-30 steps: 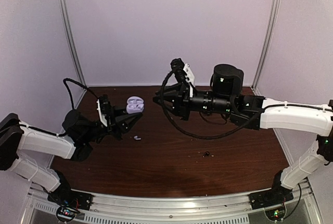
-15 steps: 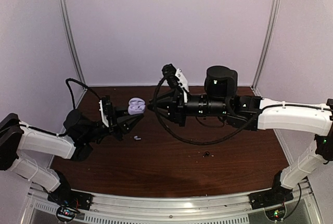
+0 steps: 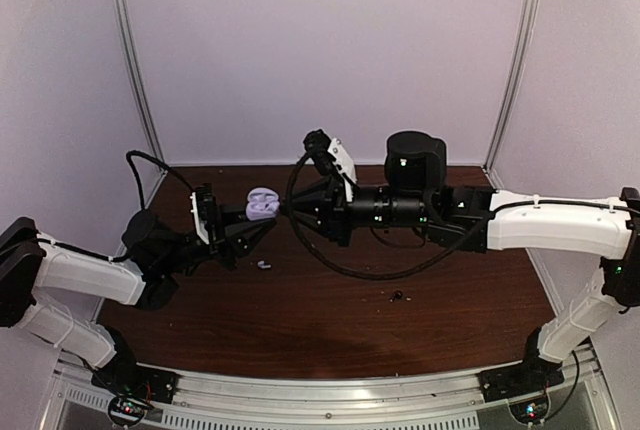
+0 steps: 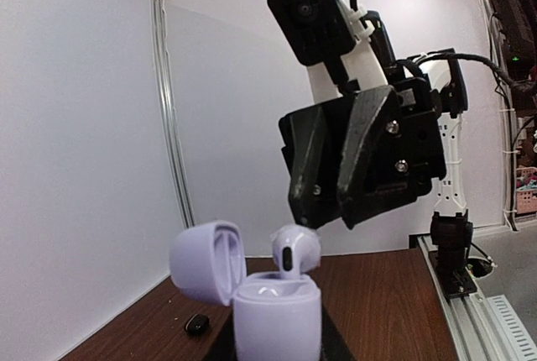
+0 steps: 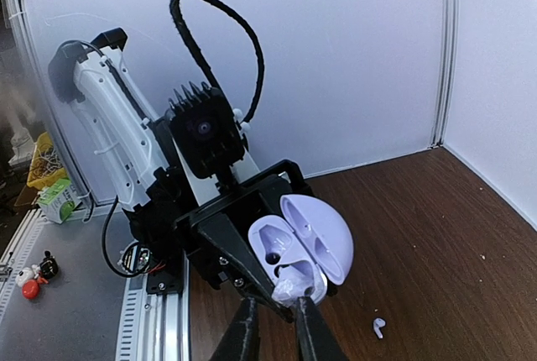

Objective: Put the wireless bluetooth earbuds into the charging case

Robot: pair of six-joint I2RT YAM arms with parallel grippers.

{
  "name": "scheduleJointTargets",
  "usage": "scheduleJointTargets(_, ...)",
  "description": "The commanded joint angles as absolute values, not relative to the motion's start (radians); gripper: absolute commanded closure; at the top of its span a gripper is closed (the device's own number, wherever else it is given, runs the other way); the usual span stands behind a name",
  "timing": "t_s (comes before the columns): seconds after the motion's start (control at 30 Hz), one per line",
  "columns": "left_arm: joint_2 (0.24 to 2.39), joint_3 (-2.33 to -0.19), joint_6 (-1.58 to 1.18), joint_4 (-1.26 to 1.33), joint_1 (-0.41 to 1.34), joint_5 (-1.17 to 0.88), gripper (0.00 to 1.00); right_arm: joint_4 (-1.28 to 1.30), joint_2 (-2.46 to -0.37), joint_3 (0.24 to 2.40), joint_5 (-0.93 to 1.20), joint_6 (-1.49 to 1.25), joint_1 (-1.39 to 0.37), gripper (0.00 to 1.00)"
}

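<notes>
The left gripper (image 3: pixel 258 228) is clamped on a lilac charging case (image 4: pixel 277 315), holding it up off the dark wooden table (image 3: pixel 330 330) toward the back left. The case's lid (image 4: pixel 207 260) is flipped open and leans away to one side. The right arm stretches across from the right, and the right gripper (image 4: pixel 327 210) reaches in to the case from the side. Its two black fingers are drawn close together, empty, just short of a lilac earbud's rounded head. The bud's lower end dips into the open body of the case while its head still stands above the rim. In the right wrist view the bud sits just in front of two moulded hollows inside the case. A second pale earbud (image 5: pixel 379 326) lies loose on the table below the raised case. A small black earbud (image 4: pixel 196 323) rests on the wood too.
</notes>
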State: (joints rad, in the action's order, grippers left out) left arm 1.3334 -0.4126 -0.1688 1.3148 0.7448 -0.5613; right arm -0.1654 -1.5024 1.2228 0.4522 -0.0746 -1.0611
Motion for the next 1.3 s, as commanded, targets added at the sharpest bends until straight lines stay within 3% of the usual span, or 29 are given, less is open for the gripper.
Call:
scheduleJointTargets(0.0, 1.335, -0.425, -0.161, 1.353, 0.736, -0.575, 1.00, -0.163, -1.511, 1.249, 0.439, -0.080, -1.071, 0.82)
scheduleJointTargets(1.27, 1.362, -0.443, -0.184, 1.368, 0.738, -0.677, 1.00, -0.165, -1.558, 1.283, 0.426, -0.065, -1.075, 0.88)
